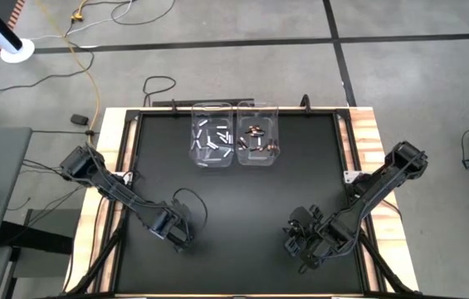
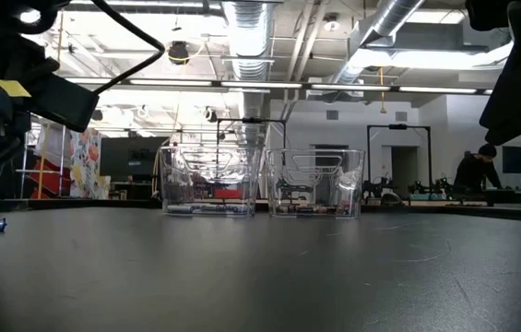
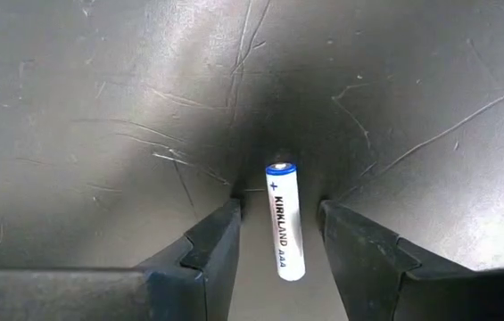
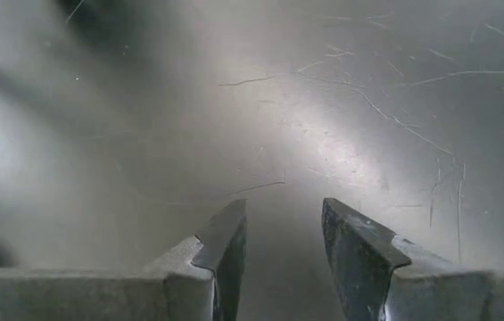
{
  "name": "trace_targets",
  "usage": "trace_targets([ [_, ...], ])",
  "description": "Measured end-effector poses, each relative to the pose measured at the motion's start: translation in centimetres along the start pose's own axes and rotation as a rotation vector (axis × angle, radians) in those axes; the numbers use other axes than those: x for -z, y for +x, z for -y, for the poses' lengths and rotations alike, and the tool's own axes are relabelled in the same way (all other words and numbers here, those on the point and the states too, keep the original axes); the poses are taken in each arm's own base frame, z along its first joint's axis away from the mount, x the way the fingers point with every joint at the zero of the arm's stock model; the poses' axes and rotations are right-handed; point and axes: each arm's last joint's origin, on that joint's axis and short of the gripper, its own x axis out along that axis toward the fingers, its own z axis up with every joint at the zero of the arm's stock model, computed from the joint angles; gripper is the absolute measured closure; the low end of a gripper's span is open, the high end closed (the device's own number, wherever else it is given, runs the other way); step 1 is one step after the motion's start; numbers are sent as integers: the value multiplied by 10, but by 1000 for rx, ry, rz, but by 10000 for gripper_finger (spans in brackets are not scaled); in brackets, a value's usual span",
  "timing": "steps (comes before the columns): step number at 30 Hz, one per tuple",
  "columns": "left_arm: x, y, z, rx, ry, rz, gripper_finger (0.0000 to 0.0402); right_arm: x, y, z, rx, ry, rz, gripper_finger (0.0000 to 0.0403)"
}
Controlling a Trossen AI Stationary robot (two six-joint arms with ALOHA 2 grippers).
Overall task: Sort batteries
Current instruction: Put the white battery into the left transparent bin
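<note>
though apart, fingers (image 3: 220,236) flanking battery (image 3: 285,220)

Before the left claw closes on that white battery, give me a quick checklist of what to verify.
1. White battery lies between the left claw fingers: ok.
2. Fingers touching the battery: not ok, a gap shows on each side.
3. Battery lying flat on the black table: ok.
4. Right claw open, empty and away from the left: ok.
5. Bin of white batteries upright at the table's far edge: ok.
6. Path to that bin free of obstacles: ok.
</note>
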Motion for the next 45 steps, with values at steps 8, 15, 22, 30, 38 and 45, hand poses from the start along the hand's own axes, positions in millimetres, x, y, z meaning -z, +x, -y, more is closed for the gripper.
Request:
trace_targets([
  [8, 0, 1, 1, 6, 40, 4, 273, 1, -1, 0, -2, -4, -1, 239],
  [15, -1, 2, 2, 18, 52, 11, 349, 1, -1, 0, -2, -6, -1, 239],
  [22, -1, 2, 2, 13, 40, 9, 380, 1, -1, 0, -4, -8, -1, 239],
  [30, -1, 2, 2, 12, 39, 9, 367, 1, -1, 0, -4, -11, -1, 239],
  [38, -1, 2, 2, 21, 36, 14, 367, 1, -1, 0, -4, -12, -1, 239],
  [45, -2, 2, 3, 23, 30, 16, 366, 3, -2, -1, -9, -17, -3, 239],
])
